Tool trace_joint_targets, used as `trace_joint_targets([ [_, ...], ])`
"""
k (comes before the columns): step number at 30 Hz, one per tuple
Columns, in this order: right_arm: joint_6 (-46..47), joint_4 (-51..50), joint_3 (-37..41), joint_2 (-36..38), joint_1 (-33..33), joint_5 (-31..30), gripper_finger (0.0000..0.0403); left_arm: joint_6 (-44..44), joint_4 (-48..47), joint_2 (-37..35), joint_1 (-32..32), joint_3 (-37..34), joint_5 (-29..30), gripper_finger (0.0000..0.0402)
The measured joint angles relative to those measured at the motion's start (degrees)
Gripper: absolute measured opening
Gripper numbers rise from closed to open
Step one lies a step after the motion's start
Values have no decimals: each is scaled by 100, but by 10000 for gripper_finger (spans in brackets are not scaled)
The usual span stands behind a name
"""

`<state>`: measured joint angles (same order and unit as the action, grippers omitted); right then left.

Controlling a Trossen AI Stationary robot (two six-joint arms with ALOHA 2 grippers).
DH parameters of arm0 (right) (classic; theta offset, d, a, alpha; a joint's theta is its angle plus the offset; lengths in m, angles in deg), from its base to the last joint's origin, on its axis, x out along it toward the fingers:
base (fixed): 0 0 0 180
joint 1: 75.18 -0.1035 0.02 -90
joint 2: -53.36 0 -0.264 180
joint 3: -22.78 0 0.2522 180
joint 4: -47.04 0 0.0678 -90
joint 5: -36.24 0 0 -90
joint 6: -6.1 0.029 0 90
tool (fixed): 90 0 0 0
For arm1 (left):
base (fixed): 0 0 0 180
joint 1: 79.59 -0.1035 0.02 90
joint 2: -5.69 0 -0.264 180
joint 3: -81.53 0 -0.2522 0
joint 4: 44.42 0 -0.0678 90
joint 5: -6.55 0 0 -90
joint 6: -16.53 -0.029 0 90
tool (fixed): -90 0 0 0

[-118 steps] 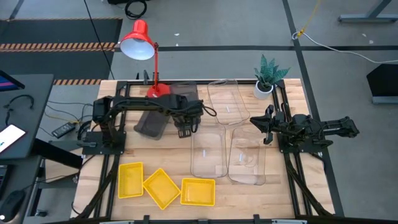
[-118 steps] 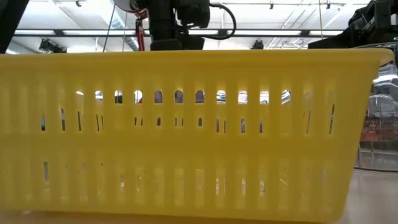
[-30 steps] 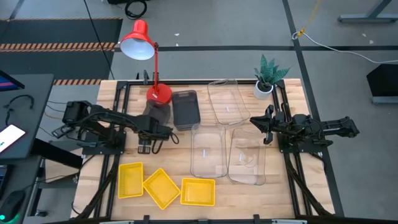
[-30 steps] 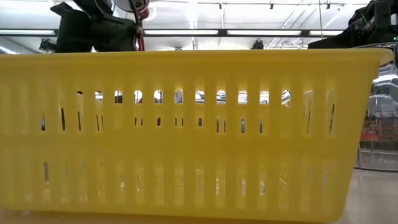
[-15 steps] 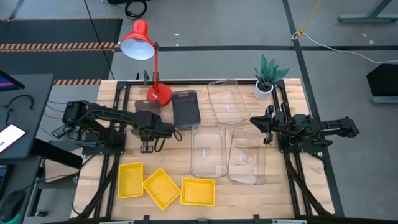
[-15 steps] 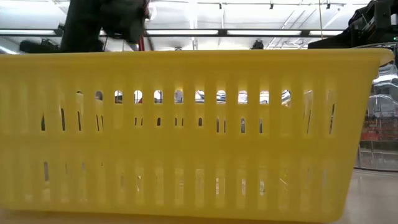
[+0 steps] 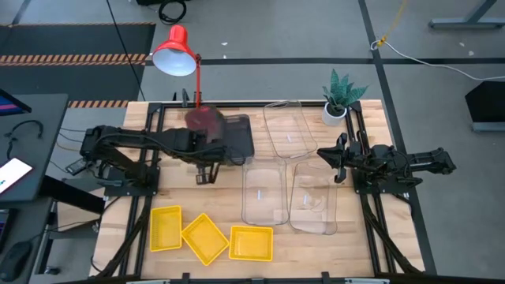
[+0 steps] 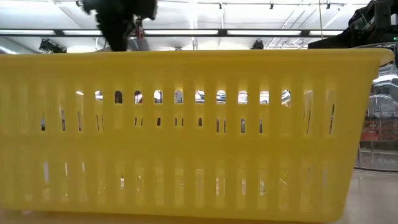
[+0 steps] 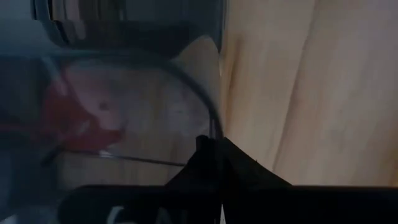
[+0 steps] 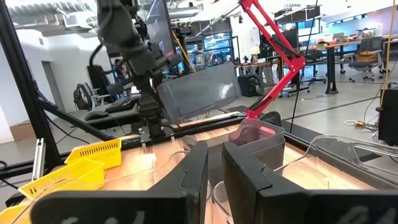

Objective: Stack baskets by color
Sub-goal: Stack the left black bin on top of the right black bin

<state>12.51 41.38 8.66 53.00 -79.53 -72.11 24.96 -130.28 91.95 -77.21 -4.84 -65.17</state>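
Note:
A dark grey basket (image 7: 207,123) hangs tilted in the air over the red lamp's base, with my left gripper (image 7: 203,173) shut on it. The right wrist view shows it as a grey sheet (image 10: 199,93) beside that arm. Another dark grey basket (image 7: 237,136) rests on its bottom on the table just to the right. Three yellow baskets (image 7: 203,237) lie along the near edge. One of them fills the low view (image 8: 186,137). Three clear baskets (image 7: 264,193) lie at centre right. My right gripper (image 7: 325,155) waits level beside them, open by a narrow gap. My left gripper pinches the grey basket's thin wall at its rim (image 9: 215,134), right beside a rounded corner, between its two shut fingers. The fingers come steeply from above. The basket is lifted clear of the table and tilted. The lamp's red base shows through it.
The red desk lamp (image 7: 175,54) stands at the far left, its base under the lifted basket. A small potted plant (image 7: 341,99) stands at the far right corner. Black frame rails run along both table sides. Bare wood lies between the yellow baskets and my left arm.
My left gripper has shut on the grey basket that lay beside the lamp's base. It has then risen and gone toward the table's right and far edges, rolling a little. The basket has come off the table and now hangs tilted over the lamp's base.

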Motion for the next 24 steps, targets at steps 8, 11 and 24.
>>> trace_joint_targets([
  [8,0,-1,-1,0,-1,0,54,10,1332,4,-255,0,259,3],
  [11,0,-1,-1,0,-1,0,54,-4,1552,6,-404,0,264,3],
  [24,0,36,-2,-10,-1,24,54,-443,2148,995,-814,-2,-231,2],
])
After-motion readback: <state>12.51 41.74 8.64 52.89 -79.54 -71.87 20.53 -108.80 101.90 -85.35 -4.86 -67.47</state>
